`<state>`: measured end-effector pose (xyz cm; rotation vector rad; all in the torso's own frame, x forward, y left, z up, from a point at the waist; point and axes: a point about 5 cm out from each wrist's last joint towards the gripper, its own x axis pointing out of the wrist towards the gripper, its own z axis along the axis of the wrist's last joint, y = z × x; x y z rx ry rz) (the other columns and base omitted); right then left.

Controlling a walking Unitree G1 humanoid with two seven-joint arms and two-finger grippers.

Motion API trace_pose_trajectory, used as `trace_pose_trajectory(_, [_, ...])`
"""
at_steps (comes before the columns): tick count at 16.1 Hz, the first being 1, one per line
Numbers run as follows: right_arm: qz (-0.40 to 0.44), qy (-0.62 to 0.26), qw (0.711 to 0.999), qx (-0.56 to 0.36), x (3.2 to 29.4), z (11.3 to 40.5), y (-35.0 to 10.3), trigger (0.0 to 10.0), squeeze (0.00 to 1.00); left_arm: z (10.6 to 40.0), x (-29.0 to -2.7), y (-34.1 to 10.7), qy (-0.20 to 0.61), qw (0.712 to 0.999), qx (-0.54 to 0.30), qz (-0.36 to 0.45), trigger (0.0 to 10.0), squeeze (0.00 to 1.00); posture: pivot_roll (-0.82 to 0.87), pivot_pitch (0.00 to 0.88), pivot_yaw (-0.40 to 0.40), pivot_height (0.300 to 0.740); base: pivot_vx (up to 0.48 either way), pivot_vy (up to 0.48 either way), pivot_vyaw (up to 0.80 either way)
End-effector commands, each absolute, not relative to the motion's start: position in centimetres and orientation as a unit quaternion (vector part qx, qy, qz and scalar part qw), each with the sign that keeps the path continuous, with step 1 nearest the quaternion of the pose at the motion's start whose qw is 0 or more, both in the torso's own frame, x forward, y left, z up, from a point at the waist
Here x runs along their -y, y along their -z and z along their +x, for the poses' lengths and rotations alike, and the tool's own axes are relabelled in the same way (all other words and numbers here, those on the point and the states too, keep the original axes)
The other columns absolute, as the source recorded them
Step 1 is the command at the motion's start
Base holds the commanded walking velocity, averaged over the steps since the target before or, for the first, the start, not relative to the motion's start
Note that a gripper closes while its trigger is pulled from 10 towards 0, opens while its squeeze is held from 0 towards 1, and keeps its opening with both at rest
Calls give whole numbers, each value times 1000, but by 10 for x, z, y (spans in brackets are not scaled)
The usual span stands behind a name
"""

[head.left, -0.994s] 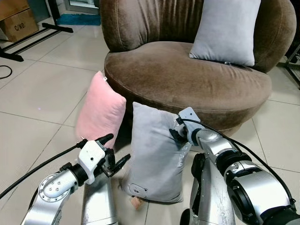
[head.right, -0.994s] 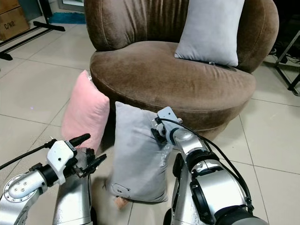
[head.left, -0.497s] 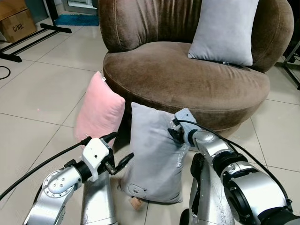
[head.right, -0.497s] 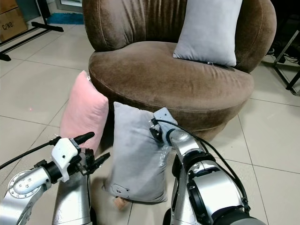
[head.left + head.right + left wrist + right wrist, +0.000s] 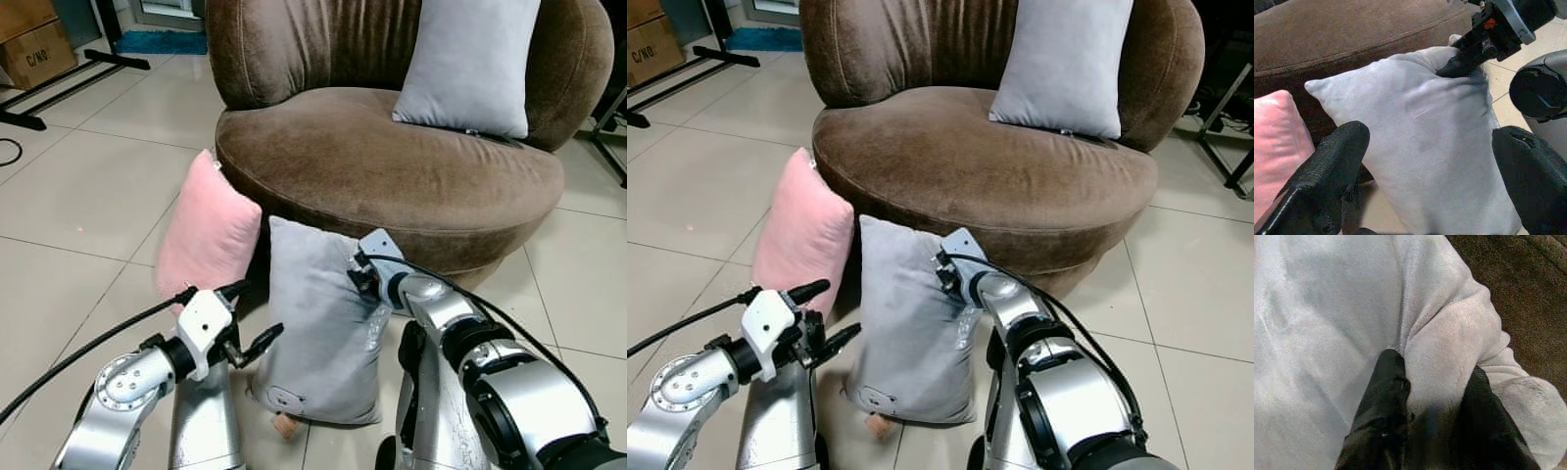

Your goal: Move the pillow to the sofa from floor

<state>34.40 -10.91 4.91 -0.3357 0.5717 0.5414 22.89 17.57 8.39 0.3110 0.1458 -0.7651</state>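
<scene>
A grey pillow (image 5: 315, 328) stands on the tiled floor, leaning against the front of the round brown sofa (image 5: 392, 171). My right gripper (image 5: 361, 278) is shut on a fold at the pillow's upper right corner; the right wrist view shows the fingers (image 5: 1382, 417) pinching grey fabric (image 5: 1332, 323). My left gripper (image 5: 257, 311) is open just left of the pillow, at mid-height. In the left wrist view its fingers (image 5: 1327, 181) stand on either side of the pillow (image 5: 1420, 137). A second grey pillow (image 5: 468, 64) rests on the sofa seat against the backrest.
A pink pillow (image 5: 206, 233) leans on the sofa just left of the grey one. A cardboard box (image 5: 39, 47), black stand legs (image 5: 64, 86) and a blue mat (image 5: 165, 41) lie at the far left. A metal frame (image 5: 612, 113) stands at the right edge.
My left gripper has moved right, closer to the grey pillow's left edge. The right gripper has drawn the pillow's top corner slightly left.
</scene>
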Motion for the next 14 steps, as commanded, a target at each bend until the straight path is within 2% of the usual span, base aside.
trace_pose_trajectory(1, [-162,-272,901,-298,110,335,-38,0,0,231,-173,-84,381,909,-74,151,10000,75,57,0,-47,353,0,0,0])
trace_pose_trajectory(10, [-163,-272,905,-284,125,339,-43,0,0,239,-158,-78,404,901,-78,136,10000,78,-18,0,-26,353,0,0,0])
trace_pose_trajectory(14, [-133,-293,913,-252,124,341,-51,0,0,243,-155,-74,403,902,-82,130,10000,78,-23,0,-64,353,0,0,0])
